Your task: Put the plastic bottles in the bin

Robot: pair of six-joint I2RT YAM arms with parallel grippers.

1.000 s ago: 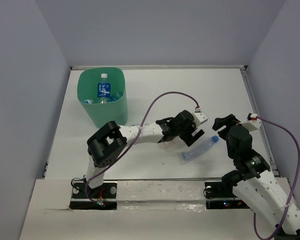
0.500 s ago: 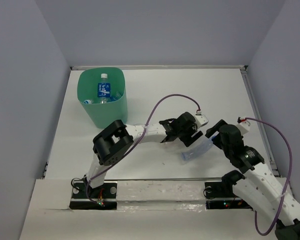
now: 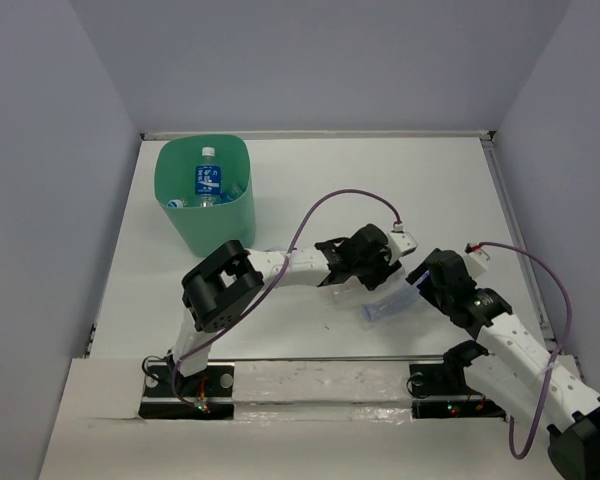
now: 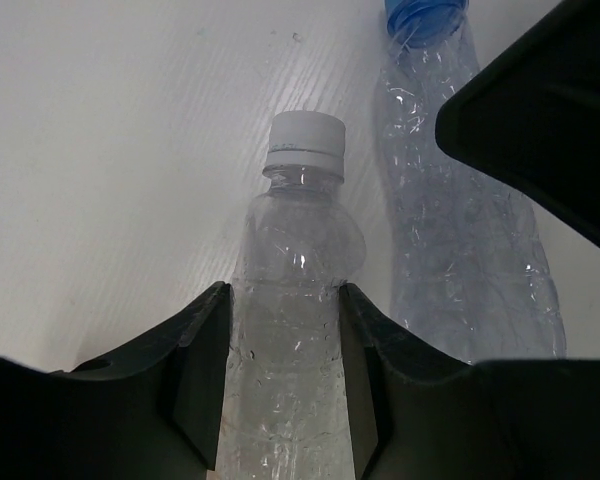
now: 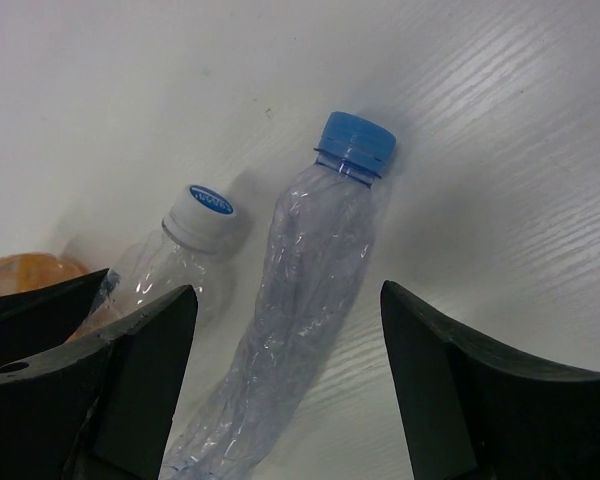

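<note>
The green bin stands at the back on the left, with a few bottles inside (1 has a blue label). Near the middle, the left gripper squeezes a clear white-capped bottle. Just beside it lies a crushed blue-capped bottle on the table. The right gripper hangs over it, fingers spread wide, 1 on each side.

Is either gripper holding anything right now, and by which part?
The left gripper clamps the white-capped bottle by its body, just below the shoulder. The right gripper is open, straddling the blue-capped bottle without gripping it.
</note>
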